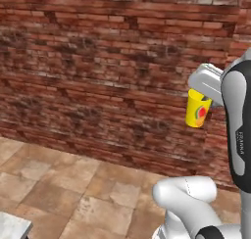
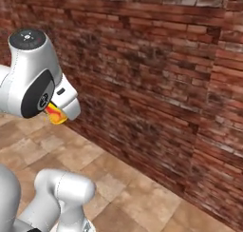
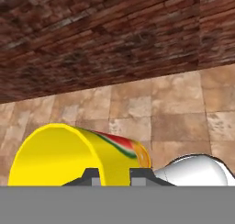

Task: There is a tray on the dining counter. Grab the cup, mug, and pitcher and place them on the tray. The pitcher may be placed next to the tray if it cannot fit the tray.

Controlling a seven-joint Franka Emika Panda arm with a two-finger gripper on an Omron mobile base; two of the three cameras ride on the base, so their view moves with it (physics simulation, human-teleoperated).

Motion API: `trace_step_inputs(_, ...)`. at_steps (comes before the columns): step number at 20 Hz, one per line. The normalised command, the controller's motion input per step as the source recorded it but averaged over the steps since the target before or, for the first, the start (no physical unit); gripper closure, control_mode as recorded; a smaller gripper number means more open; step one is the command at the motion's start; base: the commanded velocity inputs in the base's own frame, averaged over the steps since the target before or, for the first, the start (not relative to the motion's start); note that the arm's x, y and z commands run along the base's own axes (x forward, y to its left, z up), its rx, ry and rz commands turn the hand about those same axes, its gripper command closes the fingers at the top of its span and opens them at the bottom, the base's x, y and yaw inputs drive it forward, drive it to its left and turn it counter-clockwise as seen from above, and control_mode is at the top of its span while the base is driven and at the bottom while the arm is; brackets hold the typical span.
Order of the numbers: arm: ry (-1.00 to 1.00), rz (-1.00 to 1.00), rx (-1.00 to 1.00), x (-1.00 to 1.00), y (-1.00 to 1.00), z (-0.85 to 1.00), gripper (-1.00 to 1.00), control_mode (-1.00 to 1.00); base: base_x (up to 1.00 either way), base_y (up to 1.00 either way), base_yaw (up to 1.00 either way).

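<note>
Hanging from the gripper [image 3: 114,175], the cup [image 1: 197,109] is clamped by its rim wall. It is held clear above the tiled floor [image 1: 73,194], before the brick wall [image 1: 98,61].

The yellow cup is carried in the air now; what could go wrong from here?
1. The pincer pinches only the rim wall of the cup, so the hold may be thin; a fast swing could let the cup slip or tilt.
2. Under the cup lies only the tiled floor; if dropped, it would fall far.
3. The brick wall stands near the raised hand, so a wide swing might knock the cup against it.
</note>
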Motion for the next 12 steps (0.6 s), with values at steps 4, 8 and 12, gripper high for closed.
trace_step_inputs(4, 0.00, 0.00, 0.00, 0.00, 0.00, 0.00, 1.00, 1.00, 0.91, -0.01, 0.73)
trace_step_inputs(8, 0.00, 0.00, 0.00, 0.00, 0.00, 0.00, 1.00, 1.00, 0.86, -0.01, 0.75)
trace_step_inputs(12, 0.00, 0.00, 0.00, 0.00, 0.00, 0.00, 1.00, 1.00, 0.87, 0.00, 0.74)
